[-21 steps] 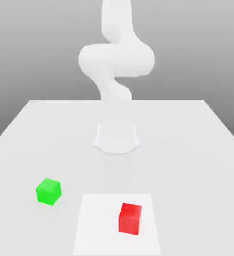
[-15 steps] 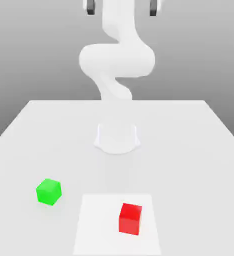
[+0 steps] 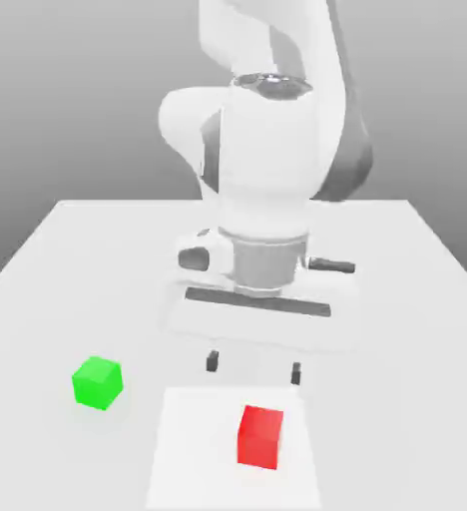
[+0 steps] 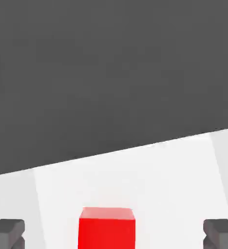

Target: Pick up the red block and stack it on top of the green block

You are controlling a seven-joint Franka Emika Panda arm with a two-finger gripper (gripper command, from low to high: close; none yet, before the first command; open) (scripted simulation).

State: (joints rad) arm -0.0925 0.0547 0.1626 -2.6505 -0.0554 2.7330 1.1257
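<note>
Red block (image 3: 260, 437) is seen low in the exterior frame, a little right of centre, resting on a paler square patch (image 3: 193, 449) of the table (image 3: 417, 289); it is untouched and free on all sides. Green block (image 3: 98, 381) is found at the lower left of that frame, well apart from the red one and off the patch, with its top face bare, so a landing place is left ready for the stack. The gripper (image 3: 253, 367) is held just above and behind the red block, its two dark fingertips (image 3: 212, 362) spread wide, wider than the cube, which suits a descent with one finger passing down each side. In the hand view the red block (image 4: 106, 227) is framed between the two fingertips (image 4: 7, 232), with clear table showing on both sides of it, so the hand appears lined up over the cube. The step in hand is judged to be the approach for the pick; nothing has yet been grasped, and lifting and stacking are still to be done.
</note>
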